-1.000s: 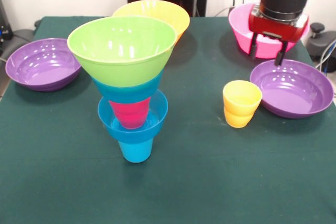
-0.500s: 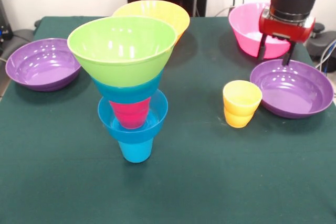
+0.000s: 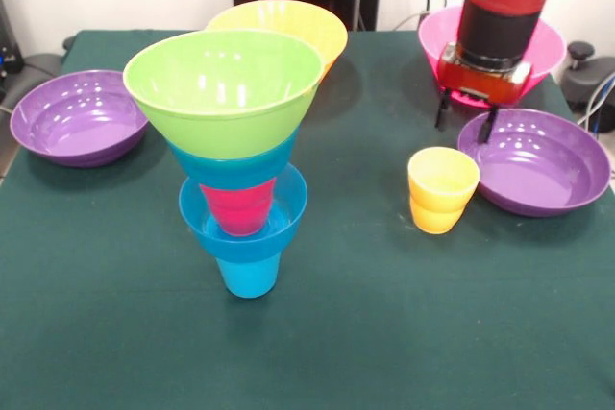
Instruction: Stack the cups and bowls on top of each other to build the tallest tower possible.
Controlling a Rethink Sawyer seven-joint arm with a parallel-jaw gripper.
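Observation:
The tower stands at the front left: a blue cup (image 3: 248, 276) lowest, then a small blue bowl (image 3: 204, 220), a red cup (image 3: 238, 206), a second blue bowl (image 3: 235, 165) and the lime green bowl (image 3: 223, 84) on top. The yellow cup (image 3: 442, 189) stands upright alone on the cloth at the right. My gripper (image 3: 466, 116) hangs open and empty just behind the yellow cup, in front of the pink bowl (image 3: 543, 45) and left of the right purple bowl (image 3: 534, 162).
A yellow bowl (image 3: 288, 26) stands behind the tower. A second purple bowl (image 3: 77, 117) lies at the left edge. The table is covered with dark green cloth (image 3: 384, 314).
My gripper has moved left, from over the far rim of the right purple bowl to a spot behind the yellow cup. The cups and bowls have not moved.

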